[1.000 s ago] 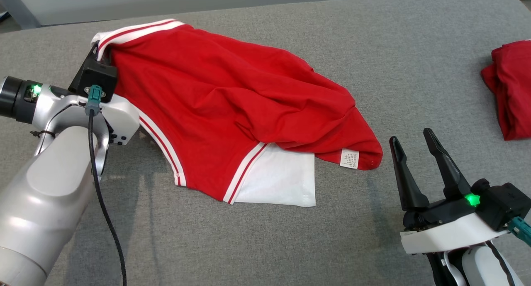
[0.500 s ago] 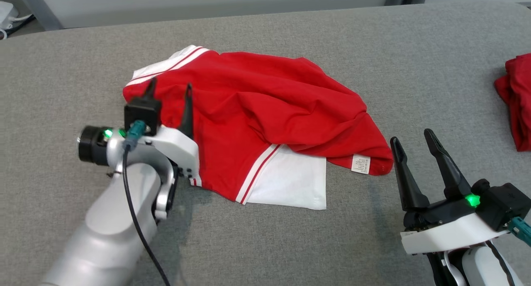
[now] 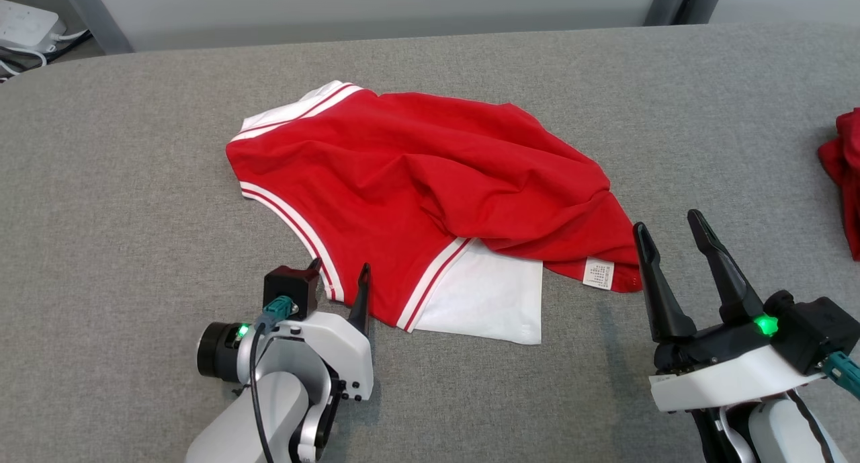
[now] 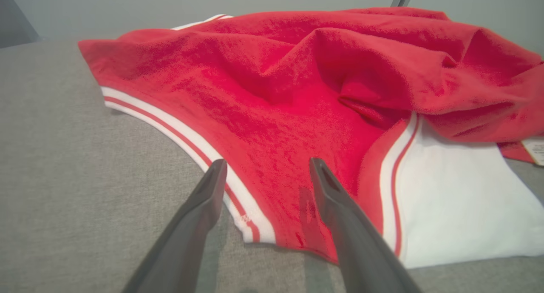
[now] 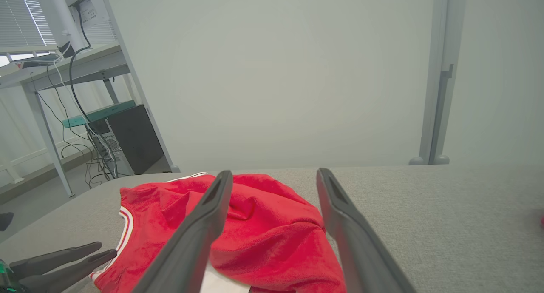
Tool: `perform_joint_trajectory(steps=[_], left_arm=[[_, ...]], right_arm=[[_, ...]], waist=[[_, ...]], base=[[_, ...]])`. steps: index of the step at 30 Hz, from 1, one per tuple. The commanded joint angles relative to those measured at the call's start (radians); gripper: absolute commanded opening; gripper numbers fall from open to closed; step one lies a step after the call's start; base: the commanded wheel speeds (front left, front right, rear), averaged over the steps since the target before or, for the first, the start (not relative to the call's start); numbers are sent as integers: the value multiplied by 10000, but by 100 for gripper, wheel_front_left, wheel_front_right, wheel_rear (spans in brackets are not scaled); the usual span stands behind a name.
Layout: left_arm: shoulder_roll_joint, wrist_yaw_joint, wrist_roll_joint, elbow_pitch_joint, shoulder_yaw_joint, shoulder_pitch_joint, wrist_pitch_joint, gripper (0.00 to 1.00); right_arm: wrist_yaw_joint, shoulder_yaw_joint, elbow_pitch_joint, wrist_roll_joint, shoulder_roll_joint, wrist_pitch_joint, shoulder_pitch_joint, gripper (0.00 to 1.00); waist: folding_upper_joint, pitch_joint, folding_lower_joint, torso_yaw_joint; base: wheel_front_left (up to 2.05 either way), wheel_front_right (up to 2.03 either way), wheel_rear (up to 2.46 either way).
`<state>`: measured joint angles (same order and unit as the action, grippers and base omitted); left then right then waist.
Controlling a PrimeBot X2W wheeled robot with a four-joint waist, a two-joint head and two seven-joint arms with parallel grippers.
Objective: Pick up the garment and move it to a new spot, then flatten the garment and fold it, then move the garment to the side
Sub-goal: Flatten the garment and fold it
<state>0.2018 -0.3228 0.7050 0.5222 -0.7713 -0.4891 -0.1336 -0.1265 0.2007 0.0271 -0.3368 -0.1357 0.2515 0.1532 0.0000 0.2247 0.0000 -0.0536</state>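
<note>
A red garment (image 3: 416, 181) with white striped trims and a white panel lies crumpled on the grey table (image 3: 134, 147). My left gripper (image 3: 339, 268) stands open at the garment's near hem, its fingers straddling the striped corner with nothing gripped. In the left wrist view the left gripper (image 4: 268, 163) hovers just over the hem of the garment (image 4: 297, 72). My right gripper (image 3: 665, 222) is open and empty, just right of the garment's labelled corner. The right wrist view has the right gripper (image 5: 275, 174) pointing over the garment (image 5: 263, 233).
A second red cloth (image 3: 843, 174) lies at the table's right edge. A white power strip (image 3: 27, 23) sits on the floor beyond the far left corner. A desk with cables (image 5: 63, 72) stands past the table's far end.
The left gripper opened, let go of the garment's far striped edge, and drew back to the near hem. The garment settled, still crumpled. The head camera shifted; the right gripper stayed put.
</note>
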Motion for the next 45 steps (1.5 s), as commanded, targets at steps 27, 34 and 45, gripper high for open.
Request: perform_joint_trajectory(steps=[27, 34, 45], left_arm=[[721, -832, -562, 766, -81, -195, -398, 0], [2390, -1912, -850, -230, 365, 186, -192, 0], [4120, -3106, -1249, -1847, 522, 733, 745, 0]], right_arm=[[-42, 221, -145, -222, -340, 103, -132, 100], [-42, 247, 403, -324, -489, 103, -464, 100], [-42, 1023, 1523, -932, -874, 103, -440, 100]], waist=[[0, 60, 0, 28], [0, -132, 0, 395], [0, -252, 0, 591]], base=[[0, 0, 0], [0, 0, 0], [0, 0, 0]])
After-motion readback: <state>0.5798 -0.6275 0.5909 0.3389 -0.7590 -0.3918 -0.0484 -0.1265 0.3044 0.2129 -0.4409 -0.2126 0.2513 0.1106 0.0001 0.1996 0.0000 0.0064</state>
